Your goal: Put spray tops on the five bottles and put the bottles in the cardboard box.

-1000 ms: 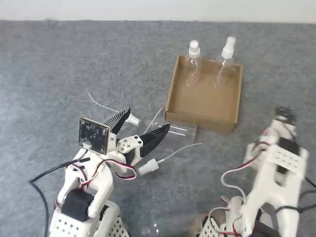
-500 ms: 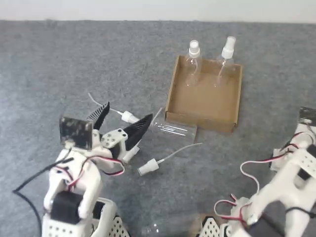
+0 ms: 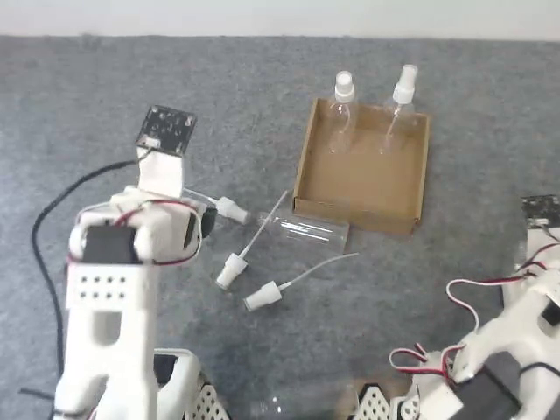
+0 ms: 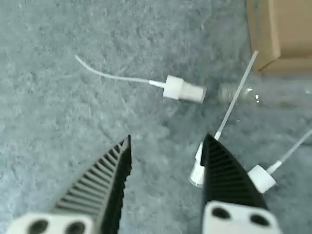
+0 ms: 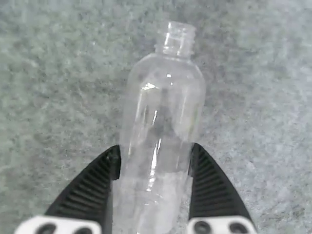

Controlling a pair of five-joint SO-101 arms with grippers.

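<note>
**Spray top A** (image 3: 232,208) lies on the grey surface (image 3: 87,105) just beside the left arm. Its cap is turned toward the cardboard box (image 3: 359,214) and its dip tube trails away from the box. Spray top B (image 3: 229,269) and spray top C (image 3: 262,297) lie near it on the robot's side, their tubes slanted toward the box.

A lying bottle (image 3: 306,230), without a top, rests along the box's near wall, just beside it, with its neck toward spray top A. Two capped bottles (image 3: 343,109) stand inside the box against its far wall, so two of the five are judged finished.

The left tool (image 4: 168,141) hangs open above the cluster of tops. In the left wrist view, spray top A is seen ahead of the jaw tips, within the width of the gap. Its long axis runs across from jaw to jaw rather than along them. Spray top B is partly hidden behind one jaw. A turn of the wrist is judged necessary before spray top A can be pinched across its cap. The left arm is the nearer to all three tops.

The right tool (image 5: 155,148) is closed on an open bottle (image 5: 163,97), with one jaw against each flank. The bare neck points away from the tool along its own line, and is judged ready to receive a top.
</note>
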